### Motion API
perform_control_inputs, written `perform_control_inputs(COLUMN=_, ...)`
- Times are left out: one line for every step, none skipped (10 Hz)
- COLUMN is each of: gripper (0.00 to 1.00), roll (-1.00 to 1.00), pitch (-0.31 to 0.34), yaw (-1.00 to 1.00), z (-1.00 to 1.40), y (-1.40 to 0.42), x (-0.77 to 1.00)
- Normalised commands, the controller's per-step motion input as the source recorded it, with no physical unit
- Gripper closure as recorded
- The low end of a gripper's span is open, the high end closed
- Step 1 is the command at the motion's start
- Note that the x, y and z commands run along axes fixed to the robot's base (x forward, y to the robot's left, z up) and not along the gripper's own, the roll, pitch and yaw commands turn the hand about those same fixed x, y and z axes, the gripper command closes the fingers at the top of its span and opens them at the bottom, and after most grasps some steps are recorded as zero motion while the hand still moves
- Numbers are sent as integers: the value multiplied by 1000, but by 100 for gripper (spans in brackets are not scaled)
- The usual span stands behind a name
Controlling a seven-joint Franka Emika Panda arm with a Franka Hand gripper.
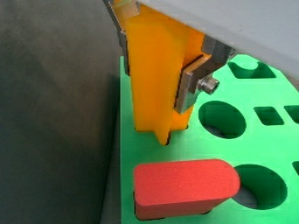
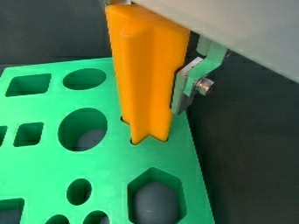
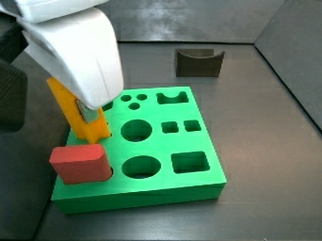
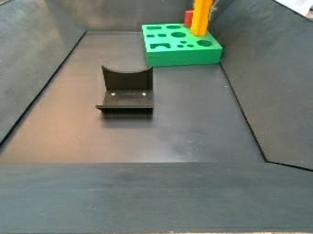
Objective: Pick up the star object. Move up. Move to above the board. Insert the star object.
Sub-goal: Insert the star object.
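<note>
**Star prism entering its hole**

We see the gripper (image 2: 177, 74) over the board's (image 2: 47, 131) edge, fingers (image 1: 194, 80) clamped on the star object (image 2: 142, 74), which stands upright with its lower tip apparently just inside the star hole. In a side view the prism (image 3: 73, 111) sits left of centre, behind the red block (image 3: 81, 162). We judge we should press straight down, keeping ridges aligned, and release only once seated.
</note>
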Motion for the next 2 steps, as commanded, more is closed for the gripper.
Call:
perform_control_inputs(gripper=100, roll=0, pitch=-49, yaw=0, z=0, y=0, x=-26)
perform_control_inputs(gripper=100, roll=0, pitch=14, yaw=0, z=0, y=0, x=0)
